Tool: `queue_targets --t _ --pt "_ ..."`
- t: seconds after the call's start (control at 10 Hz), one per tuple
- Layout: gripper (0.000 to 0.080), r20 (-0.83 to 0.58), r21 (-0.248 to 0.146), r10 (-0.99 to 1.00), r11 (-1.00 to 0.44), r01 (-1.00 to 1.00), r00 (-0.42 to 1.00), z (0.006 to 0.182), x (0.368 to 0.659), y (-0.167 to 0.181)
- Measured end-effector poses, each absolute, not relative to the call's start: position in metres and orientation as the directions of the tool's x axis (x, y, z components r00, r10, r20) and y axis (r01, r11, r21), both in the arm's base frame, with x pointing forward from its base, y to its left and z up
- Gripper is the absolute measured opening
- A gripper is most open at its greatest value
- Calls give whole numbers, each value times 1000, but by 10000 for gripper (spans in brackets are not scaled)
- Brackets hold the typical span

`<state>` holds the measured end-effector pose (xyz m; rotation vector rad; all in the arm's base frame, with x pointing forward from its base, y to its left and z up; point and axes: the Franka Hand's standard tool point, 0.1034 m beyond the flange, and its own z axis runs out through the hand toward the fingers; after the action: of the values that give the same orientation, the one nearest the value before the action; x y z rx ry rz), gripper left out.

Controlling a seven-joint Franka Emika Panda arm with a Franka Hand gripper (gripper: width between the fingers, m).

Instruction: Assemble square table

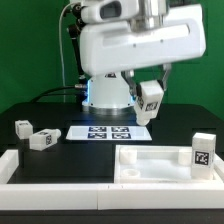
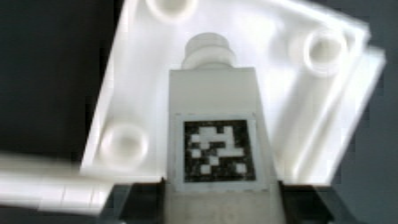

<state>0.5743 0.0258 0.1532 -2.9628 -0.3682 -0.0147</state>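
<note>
Tool [image 1: 150, 98] is clamped on a leg [image 2: 217, 120], hanging over the rim-up square top [image 2: 143, 80]. Best move: line the screw tip squarely above a corner socket [image 2: 329, 46], then lower gently.

Four legs [image 1: 22, 127] [image 1: 42, 140] [image 1: 150, 100] [image 1: 202, 152], one square top [image 1: 150, 172], one marker board [image 1: 105, 132].

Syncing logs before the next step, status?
Gripper shut on one leg, airborne, tip toward the square top. Top rim-up, holes in view empty. Two loose legs at the exterior view's left, one upright leg at right. Nothing in the way.
</note>
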Motion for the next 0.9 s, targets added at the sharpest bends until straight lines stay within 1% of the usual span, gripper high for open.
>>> queue_targets --t 0.1,0.2,0.3,0.4,0.6,0.7,0.8,0.9 --pt "291 136 -165 177 -966 199 975 167 589 23" --pt "291 198 -136 161 -972 190 967 172 592 17" --pt "291 278 -84 164 -977 194 946 177 598 7" --pt "291 342 -46 161 -981 188 926 174 598 0" --pt "291 443 57 191 -981 185 876 170 594 -19" --pt "291 437 94 215 -977 194 873 154 581 -28" --pt "291 428 95 214 -977 192 878 149 577 -40" --pt "291 429 82 192 -981 174 883 149 578 -49"
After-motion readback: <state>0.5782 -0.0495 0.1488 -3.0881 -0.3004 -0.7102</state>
